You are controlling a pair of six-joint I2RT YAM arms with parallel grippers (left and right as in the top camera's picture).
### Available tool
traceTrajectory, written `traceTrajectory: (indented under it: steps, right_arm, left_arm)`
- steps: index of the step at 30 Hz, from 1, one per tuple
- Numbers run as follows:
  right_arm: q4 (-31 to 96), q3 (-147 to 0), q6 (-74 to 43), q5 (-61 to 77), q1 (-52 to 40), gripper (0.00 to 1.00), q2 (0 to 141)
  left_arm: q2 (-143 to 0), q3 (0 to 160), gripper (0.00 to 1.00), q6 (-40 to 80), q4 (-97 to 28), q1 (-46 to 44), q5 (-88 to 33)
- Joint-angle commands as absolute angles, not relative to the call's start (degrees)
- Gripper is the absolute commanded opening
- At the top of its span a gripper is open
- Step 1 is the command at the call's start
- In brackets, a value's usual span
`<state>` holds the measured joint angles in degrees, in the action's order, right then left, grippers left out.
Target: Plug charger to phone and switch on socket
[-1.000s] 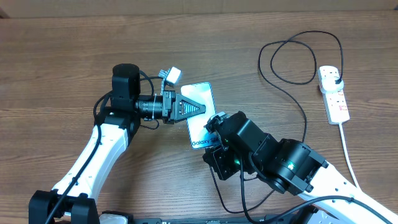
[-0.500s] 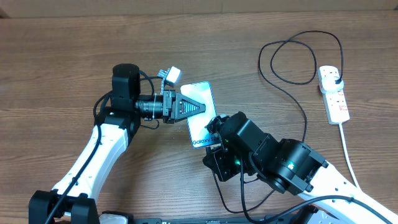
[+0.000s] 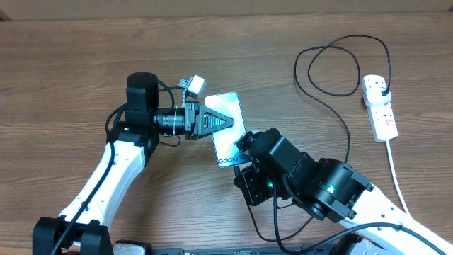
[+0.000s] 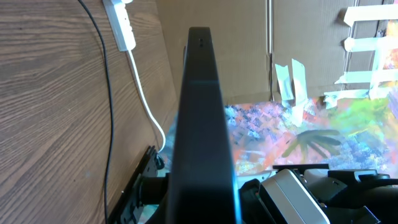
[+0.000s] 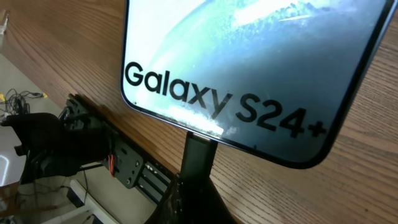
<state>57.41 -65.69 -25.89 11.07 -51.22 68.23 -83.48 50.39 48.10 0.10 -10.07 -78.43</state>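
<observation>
The phone (image 3: pixel 230 134) is held in the air above the table's middle, screen up, reading "Galaxy". My left gripper (image 3: pixel 224 122) is shut on its left long edge; the left wrist view shows the phone (image 4: pixel 202 124) edge-on and dark. My right gripper (image 3: pixel 245 157) is shut on the charger's connector (image 5: pixel 200 149), which meets the middle of the bottom edge of the phone (image 5: pixel 249 56). The black charger cable (image 3: pixel 333 67) loops at the back right, and its plug (image 3: pixel 383 89) sits in the white socket (image 3: pixel 380 108). I cannot read the socket's switch states.
The socket's thick white cord (image 3: pixel 396 177) runs toward the front right edge of the wooden table (image 3: pixel 71 64). The socket (image 4: pixel 121 25) and black cable (image 4: pixel 107 93) also show in the left wrist view, with a cardboard wall (image 4: pixel 249 37) behind.
The phone's lower end and my right gripper have shifted very slightly toward the back. The left arm has barely moved.
</observation>
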Motion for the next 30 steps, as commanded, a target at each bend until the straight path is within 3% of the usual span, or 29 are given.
traceTrajectory:
  steps: [1,10,24,30]
  right_arm:
    - [53.30,-67.57,-25.45,8.97,-51.46,0.04,68.34]
    - [51.18,-67.59,-24.99,5.78,-51.35,0.04,68.34]
    - [52.64,-72.82,-22.28,2.85,-51.37,0.04,68.51]
    - [53.47,-72.84,-22.50,3.09,-51.37,0.17,68.49]
  left_arm:
    - [-83.20,51.35,0.04,45.41,0.27,-10.52,-83.15]
    - [-83.20,51.35,0.04,36.56,0.19,-10.55,-90.65]
    - [-83.20,51.35,0.04,30.81,-7.07,-12.16,-90.48]
    - [-83.20,51.35,0.04,35.94,-7.09,-12.14,-86.39]
